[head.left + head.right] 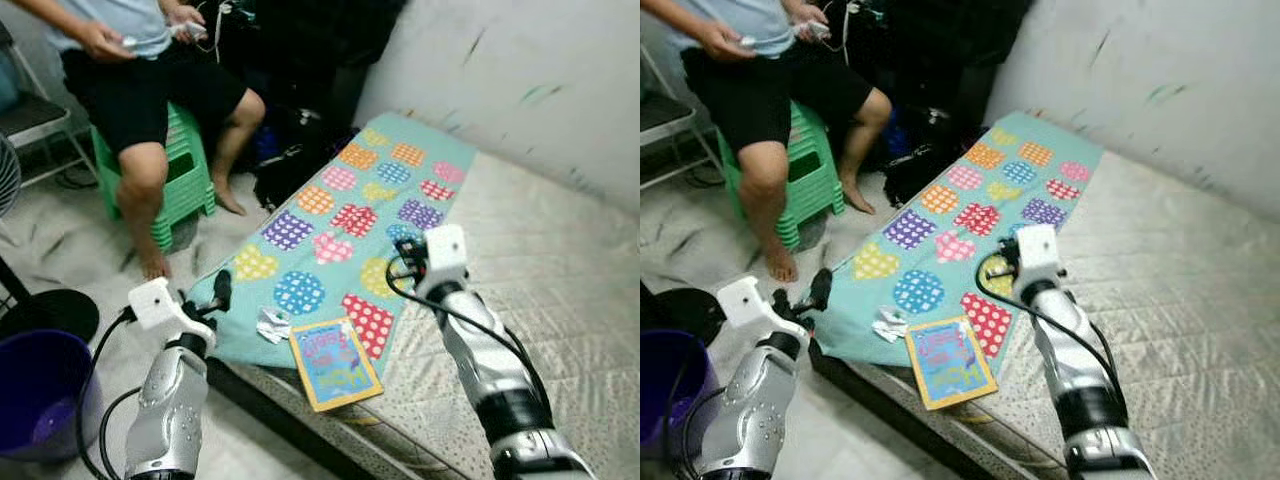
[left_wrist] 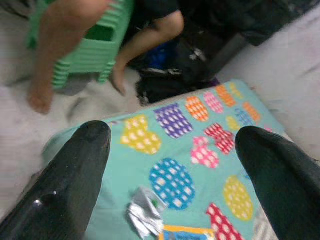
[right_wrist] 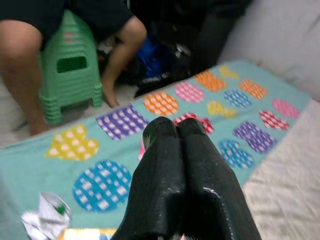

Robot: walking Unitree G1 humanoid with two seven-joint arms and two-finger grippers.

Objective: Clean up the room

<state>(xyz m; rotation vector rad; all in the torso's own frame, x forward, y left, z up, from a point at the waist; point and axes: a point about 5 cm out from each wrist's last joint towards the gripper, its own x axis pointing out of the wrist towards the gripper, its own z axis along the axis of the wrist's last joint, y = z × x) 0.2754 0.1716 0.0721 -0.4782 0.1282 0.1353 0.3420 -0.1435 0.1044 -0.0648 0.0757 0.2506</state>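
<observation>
Wrapper (image 1: 272, 324): a crumpled white-and-silver scrap with a green fleck, lying on the near left end of the patterned sheet (image 1: 330, 225), just left of the book (image 1: 334, 362) and close to the mattress (image 1: 560, 260) edge. The book, yellow-edged with a blue cover, lies flat at the near edge, partly on the sheet and partly on bare mattress.

Left gripper (image 2: 172, 145): released, fingers spread wide, held above the sheet's near left corner. In the left wrist view the wrapper sits between and below the two fingers (image 2: 75, 170), not yet touched.

Right gripper (image 3: 170, 131): clenched on nothing, fingers pressed together, hovering over the middle of the sheet, well clear of both wrapper and book.

A person (image 1: 140, 60) sits on a green stool (image 1: 180, 170) at far left, holding small devices. A purple bin (image 1: 40, 395) stands on the floor at near left.

Judgement: the step in hand is the approach to the wrapper. The next move calls for lowering the left gripper until the fingers straddle the scrap, then closing without pinching the sheet. The bin is the likely place for it.
</observation>
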